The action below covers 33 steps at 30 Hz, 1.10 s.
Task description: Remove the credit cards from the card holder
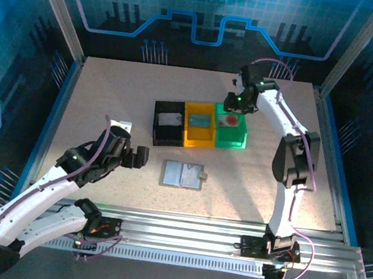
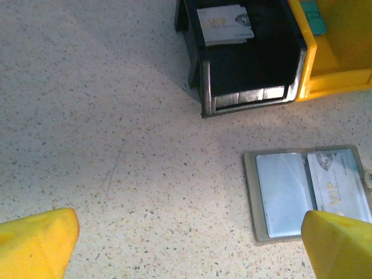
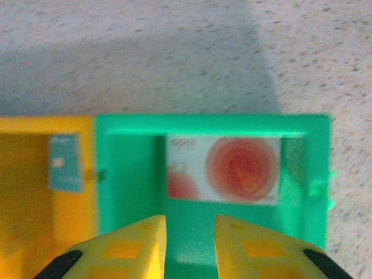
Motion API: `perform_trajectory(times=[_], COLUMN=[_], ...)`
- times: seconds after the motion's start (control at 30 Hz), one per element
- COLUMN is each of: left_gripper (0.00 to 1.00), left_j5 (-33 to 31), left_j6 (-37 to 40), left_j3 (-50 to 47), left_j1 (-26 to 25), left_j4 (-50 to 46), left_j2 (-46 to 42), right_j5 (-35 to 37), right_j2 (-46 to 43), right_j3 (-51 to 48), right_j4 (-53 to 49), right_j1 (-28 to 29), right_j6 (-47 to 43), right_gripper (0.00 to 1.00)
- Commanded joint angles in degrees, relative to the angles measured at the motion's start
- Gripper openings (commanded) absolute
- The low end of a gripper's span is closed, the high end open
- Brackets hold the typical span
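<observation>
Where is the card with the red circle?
In the top view, the red-circle card lies flat in the green bin, rightmost of the row beside the yellow bin, under the right gripper.

Bare table (image 1: pixel 111 88) rings the card holder (image 1: pixel 182 175); 3 bins (image 1: pixel 198 142) stand beyond.

A robot lab cell: aluminium-framed table (image 1: pixel 110 95), blue printed walls (image 1: pixel 211 5)

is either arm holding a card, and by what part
Nothing is held. The right gripper hangs over the red-marked card lying in the green bin, jaws parted and empty; the left gripper is open.
</observation>
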Motion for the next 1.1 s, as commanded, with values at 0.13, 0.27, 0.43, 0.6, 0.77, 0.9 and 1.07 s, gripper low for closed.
perform_trajectory(times=[0.13,0.27,0.43,0.6,0.77,0.9,1.07], left_gripper=[0.96,0.89,0.86,0.84,0.81,0.77,0.72], left_j5=[9.75,17.3,17.63,16.72,17.0,18.34,19.85], left_j6=[-4.81,-12.14,-20.1,-24.37,-27.15,-28.98,-30.79], left_j3=[5.4,5.03,4.55,5.48,5.94,5.79,6.31], left_j1=[0.46,-0.51,-5.35,-10.14,-11.67,-11.63,-12.02], left_j4=[-3.08,0.86,6.47,11.52,16.46,20.87,23.93], left_j2=[7.82,11.83,17.56,26.22,33.02,36.2,40.2], right_j5=[-4.47,-7.96,-7.39,-5.24,-4.59,-4.56,-4.63], right_j2=[-19.25,-25.87,-33.3,-40.88,-47.46,-51.01,-53.68], right_j3=[-23.18,-35.54,-45.42,-51.24,-53.34,-53.34,-54.81], right_j4=[10.91,16.56,19.34,19.42,17.18,15.23,14.11], right_j1=[8.53,10.96,12.88,12.47,10.32,9.27,8.63], right_j6=[4.56,8.27,9.88,9.46,8.57,7.85,7.67], right_gripper=[0.29,0.28,0.28,0.28,0.28,0.29,0.29])
